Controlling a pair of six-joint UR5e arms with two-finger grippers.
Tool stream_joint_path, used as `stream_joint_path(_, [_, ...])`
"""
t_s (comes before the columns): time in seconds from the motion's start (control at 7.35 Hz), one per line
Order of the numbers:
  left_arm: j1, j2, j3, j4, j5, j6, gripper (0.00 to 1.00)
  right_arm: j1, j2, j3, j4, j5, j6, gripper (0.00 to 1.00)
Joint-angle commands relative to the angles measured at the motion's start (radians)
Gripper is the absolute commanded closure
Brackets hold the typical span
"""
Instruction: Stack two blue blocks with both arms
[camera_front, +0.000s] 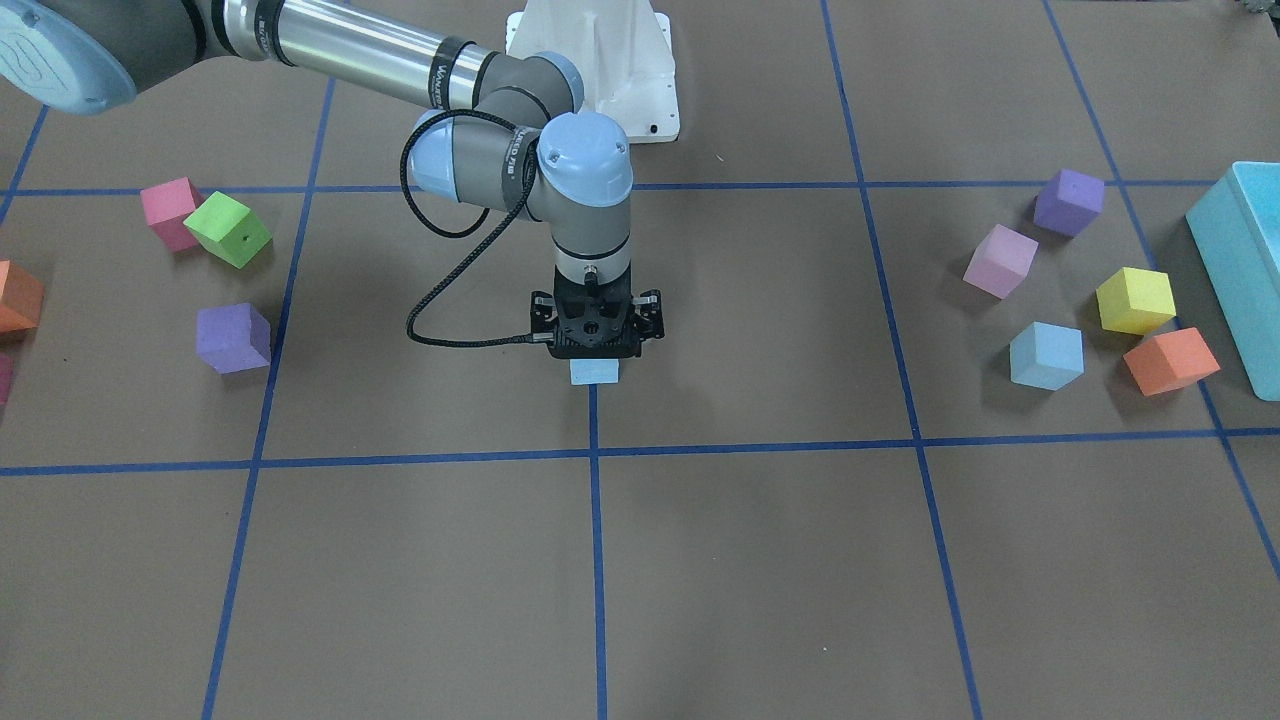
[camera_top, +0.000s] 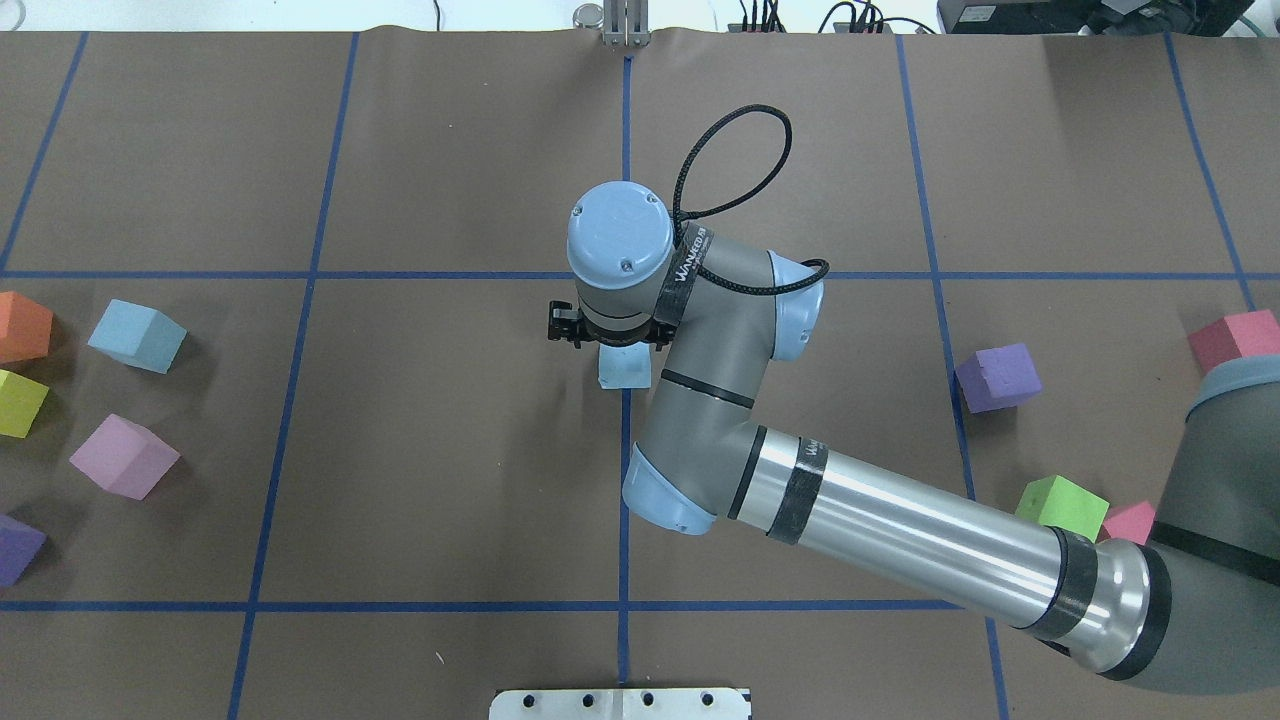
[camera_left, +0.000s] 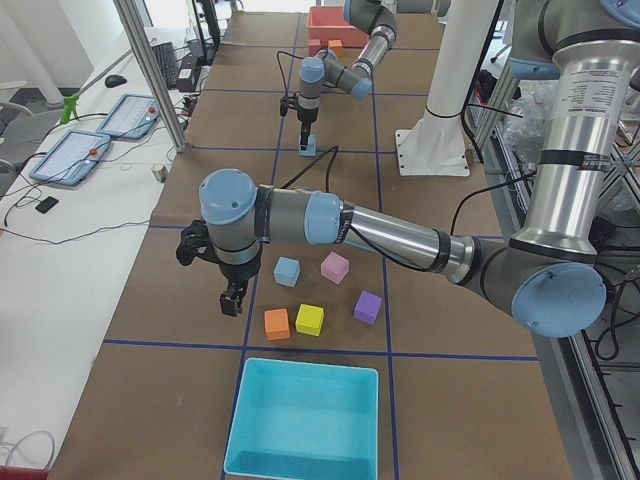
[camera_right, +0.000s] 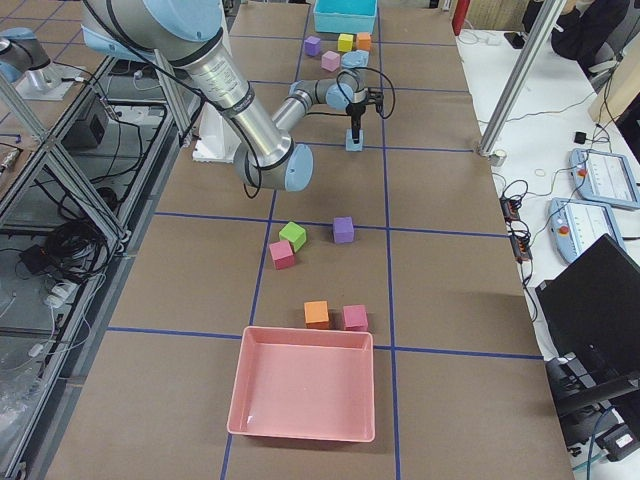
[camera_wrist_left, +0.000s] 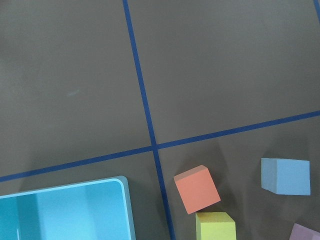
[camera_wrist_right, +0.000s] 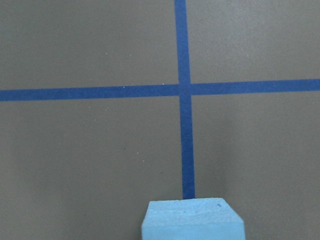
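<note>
Blue foam blocks number two. One blue block (camera_front: 594, 373) is on a tape line at the table's middle, well apart from the turquoise box (camera_front: 1240, 270). It lies directly under the right gripper (camera_front: 596, 345), which points straight down. It cannot be told whether the fingertips pinch the block or stand spread. The right wrist view adds only that block's top at the frame's bottom edge, with one tape cross beyond. The other blue block (camera_front: 1046, 355) lies near the box, among one orange cube (camera_front: 1170, 360), one yellow cube (camera_front: 1135, 300), one pink cube (camera_front: 1000, 261) and one purple cube (camera_front: 1068, 202). Only the left side view shows the left gripper (camera_left: 232, 298), which hangs near the box; whether it is open or closed cannot be told. Both side views show one pink tray (camera_right: 303, 383), at the table end farthest from the box.
</note>
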Motion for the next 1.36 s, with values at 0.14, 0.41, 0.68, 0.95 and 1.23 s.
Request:
stream_joint_path(0.14, [0.092, -0.084, 0.010, 0.003, -0.002, -0.136, 0.02, 0.247, -0.037, 0.033, -0.016, 0.228, -0.188, 0.00])
stream_joint_path(0.41, [0.180, -0.109, 0.010, -0.012, 0.002, -0.201, 0.02, 0.506, -0.195, 0.136, -0.081, 0.428, -0.488, 0.00])
stream_joint_path(0.68, [0.283, -0.182, 0.073, -0.017, 0.003, -0.231, 0.02, 0.707, -0.258, 0.223, -0.292, 0.473, -0.761, 0.00])
stream_joint_path(0.95, [0.337, -0.207, 0.157, -0.129, 0.008, -0.277, 0.02, 0.867, -0.310, 0.218, -0.389, 0.487, -1.031, 0.00])
stream_joint_path(1.23, [0.375, -0.198, 0.226, -0.278, 0.009, -0.358, 0.02, 0.964, -0.372, 0.202, -0.390, 0.495, -1.165, 0.00])
